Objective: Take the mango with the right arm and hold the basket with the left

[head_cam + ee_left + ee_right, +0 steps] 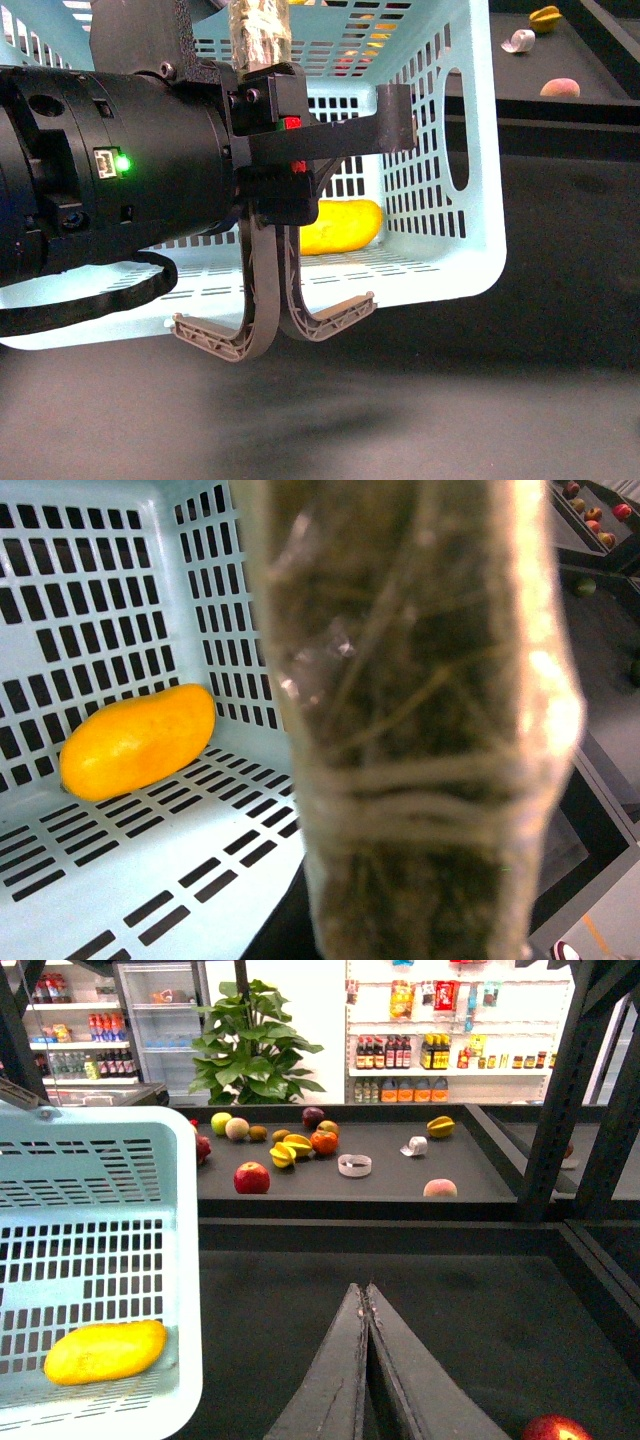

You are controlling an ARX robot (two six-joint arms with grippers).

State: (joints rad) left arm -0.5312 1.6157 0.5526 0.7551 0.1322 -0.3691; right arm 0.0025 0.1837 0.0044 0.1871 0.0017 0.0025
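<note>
There's the mango [105,1351] lying inside the basket [482,200], which hangs over the worktop's left side by its taped handle [260,35], caught at the left gripper [273,312], fingers drawn together; right gripper [365,1290] pressed together, empty, its job apparently done

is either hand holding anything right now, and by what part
Right hand: shut, empty; the mango lies in the basket. Left hand: holding the basket by its taped handle.
</note>
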